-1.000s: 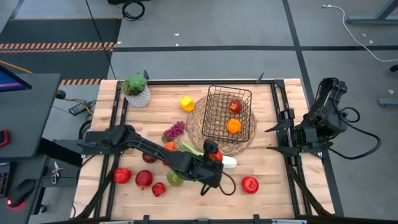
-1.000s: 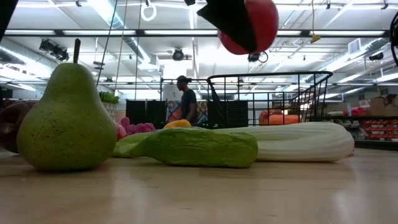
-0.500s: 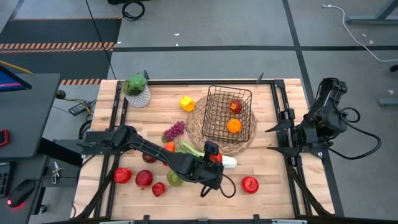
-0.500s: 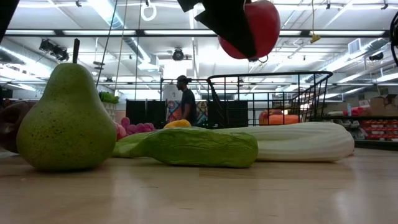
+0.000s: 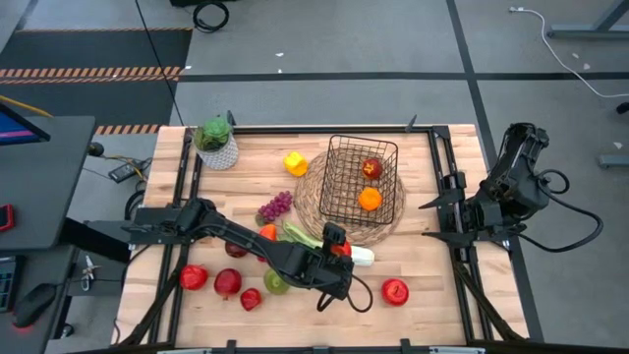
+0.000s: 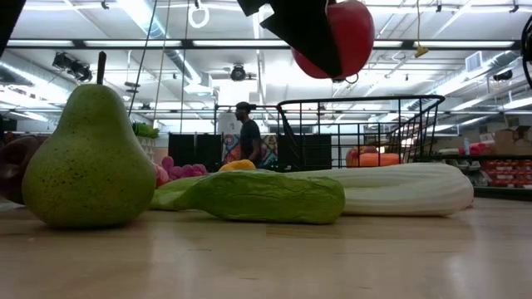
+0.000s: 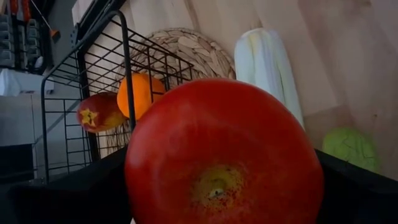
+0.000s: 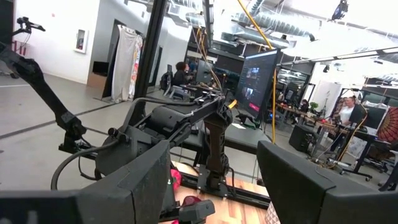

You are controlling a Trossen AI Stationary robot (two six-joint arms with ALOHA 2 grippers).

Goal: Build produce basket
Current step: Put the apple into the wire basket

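Observation:
My left gripper (image 5: 339,249) hangs above the table's near middle, shut on a red apple (image 7: 224,149) that also shows high in the low view (image 6: 337,37). The black wire basket (image 5: 362,179) stands on a round woven mat (image 5: 313,202) just beyond; inside it lie an apple (image 5: 371,168) and an orange (image 5: 370,199). A long pale leek (image 6: 399,189) lies flat on the table under the gripper. My right gripper (image 8: 214,186) waits open at the table's right edge (image 5: 432,218), with nothing between its fingers. My left gripper pinches the red apple by its two opposite sides (image 7: 134,180) between its two fingers (image 7: 62,193). The fingers slant downward from the table's left side. The apple's dimpled end (image 7: 214,190) faces the wrist camera. The apple hangs clear of the table, above the leek.
A green pear (image 6: 87,162) stands near the front, left of the leek. Several red apples (image 5: 227,283) lie at the near left, and one more (image 5: 395,291) at the near right. Purple grapes (image 5: 275,206), a yellow pepper (image 5: 295,163) and a potted plant (image 5: 216,141) sit farther back.

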